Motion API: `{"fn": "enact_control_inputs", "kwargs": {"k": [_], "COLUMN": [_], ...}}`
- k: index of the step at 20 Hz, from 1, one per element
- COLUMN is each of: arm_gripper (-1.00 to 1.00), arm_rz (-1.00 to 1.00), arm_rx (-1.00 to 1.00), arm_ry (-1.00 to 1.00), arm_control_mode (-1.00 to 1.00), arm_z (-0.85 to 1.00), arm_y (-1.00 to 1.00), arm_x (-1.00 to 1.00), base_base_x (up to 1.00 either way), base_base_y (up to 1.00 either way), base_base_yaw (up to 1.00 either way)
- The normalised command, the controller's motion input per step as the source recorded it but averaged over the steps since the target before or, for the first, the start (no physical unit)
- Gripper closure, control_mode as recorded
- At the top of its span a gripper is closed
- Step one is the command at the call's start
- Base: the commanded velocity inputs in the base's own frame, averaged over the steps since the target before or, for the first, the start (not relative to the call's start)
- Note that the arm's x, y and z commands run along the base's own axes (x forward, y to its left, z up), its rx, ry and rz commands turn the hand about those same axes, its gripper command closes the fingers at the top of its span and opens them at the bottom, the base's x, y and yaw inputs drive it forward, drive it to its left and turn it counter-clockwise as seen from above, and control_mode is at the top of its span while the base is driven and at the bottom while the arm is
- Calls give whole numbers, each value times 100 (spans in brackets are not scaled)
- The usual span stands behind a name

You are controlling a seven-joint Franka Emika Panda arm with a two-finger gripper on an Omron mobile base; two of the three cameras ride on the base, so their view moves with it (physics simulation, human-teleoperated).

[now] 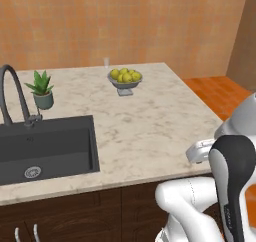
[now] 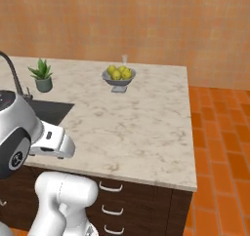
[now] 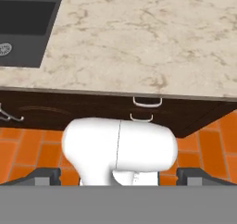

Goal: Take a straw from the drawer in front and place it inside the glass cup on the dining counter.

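Note:
The glass cup (image 1: 106,62) (image 2: 125,59) stands at the far edge of the beige marble dining counter (image 1: 150,126) (image 2: 146,123) (image 3: 139,42), just behind the bowl of lemons. Below the counter's near edge, the dark-brown drawer (image 2: 134,185) (image 3: 109,108) is closed, and its curved silver handle (image 2: 111,186) (image 3: 147,101) faces me. The straw is hidden. My gripper (image 3: 119,177) hangs short of the counter's front edge, pointing down, open and holding nothing, with its fingertips (image 3: 44,177) far apart. It sits well above the drawer handle and far from the cup.
A dark sink (image 1: 45,146) with a curved faucet (image 1: 12,93) fills the counter's left part. A small potted plant (image 1: 42,91) stands behind it. The grey footed bowl of lemons (image 1: 125,78) (image 2: 118,76) is mid-back. More drawer handles (image 2: 112,210) lie lower. To the right is orange tiled floor (image 2: 219,147).

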Motion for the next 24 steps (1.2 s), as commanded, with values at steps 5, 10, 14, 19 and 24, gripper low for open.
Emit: {"fn": "enact_control_inputs", "kwargs": {"k": [5, 10, 14, 19, 24], "arm_gripper": [-100, -100, -100, -100, -100], "arm_rz": [0, 0, 0, 0, 0], "arm_rx": [0, 0, 0, 0, 0], "arm_ry": [0, 0, 0, 0, 0], "arm_control_mode": [100, 100, 100, 100, 100], "arm_z": [0, 0, 0, 0, 0], "arm_y": [0, 0, 0, 0, 0], "arm_x": [0, 0, 0, 0, 0], "base_base_x": [-35, -37, -31, -21, -26], "base_base_y": [-32, -66, -78, -72, -49], "base_base_yaw": [0, 2, 3, 12, 23]}}
